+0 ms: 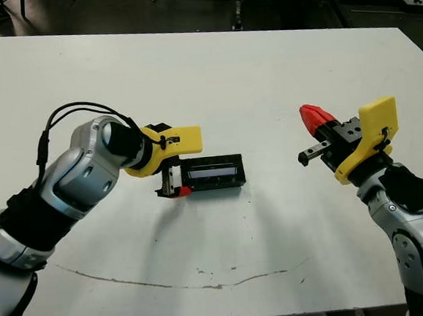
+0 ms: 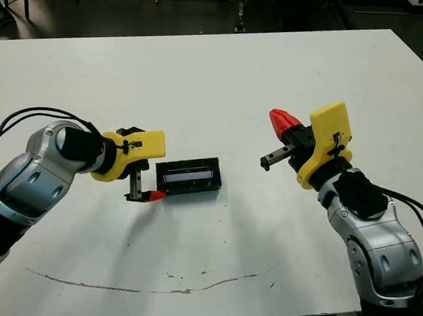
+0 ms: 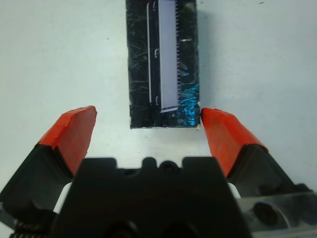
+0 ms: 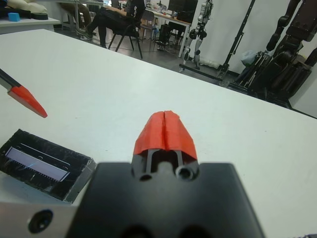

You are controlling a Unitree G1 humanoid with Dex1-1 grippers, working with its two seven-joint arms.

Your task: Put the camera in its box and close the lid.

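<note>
The lid point(image 1: 213, 172), a glossy black speckled slab with a pale lengthwise stripe, lies flat on top of the box point(image 2: 192, 189), whose dark side wall shows beneath it. The camera is hidden. My left gripper point(image 1: 172, 184) is open and low at the lid's left end. In the left wrist view its red fingertips point(image 3: 74, 129) stand either side of that end, and whether they touch it I cannot tell. My right gripper point(image 1: 315, 117) is shut and empty, raised well to the right of the box, and shows again as the right gripper point(image 4: 165, 128) in its own wrist view.
The white table point(image 1: 227, 76) bears a thin dark crack line point(image 1: 170, 282) near its front edge. Beyond the far edge, the right wrist view shows a seated person point(image 4: 116, 15) and dark robot stands point(image 4: 282, 44).
</note>
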